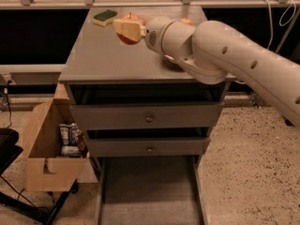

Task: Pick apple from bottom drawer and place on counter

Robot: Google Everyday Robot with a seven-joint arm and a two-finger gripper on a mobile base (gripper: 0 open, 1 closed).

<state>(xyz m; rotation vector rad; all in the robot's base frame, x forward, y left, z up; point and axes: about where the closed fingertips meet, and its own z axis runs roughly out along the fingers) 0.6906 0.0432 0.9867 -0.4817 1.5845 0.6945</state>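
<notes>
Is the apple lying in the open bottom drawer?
No: the end effector holds the apple over the counter, well above the bottom drawer.

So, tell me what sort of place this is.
Probably a robot test lab, not a home: a grey drawer cabinet on speckled floor, an open cardboard box beside it. The tool holds a round red apple over its grey counter.

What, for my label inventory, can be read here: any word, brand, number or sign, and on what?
No readable text anywhere.
Packets in the cardboard box: print too blurred to read.
Gripper, holding the apple over the counter: no markings visible.
</notes>
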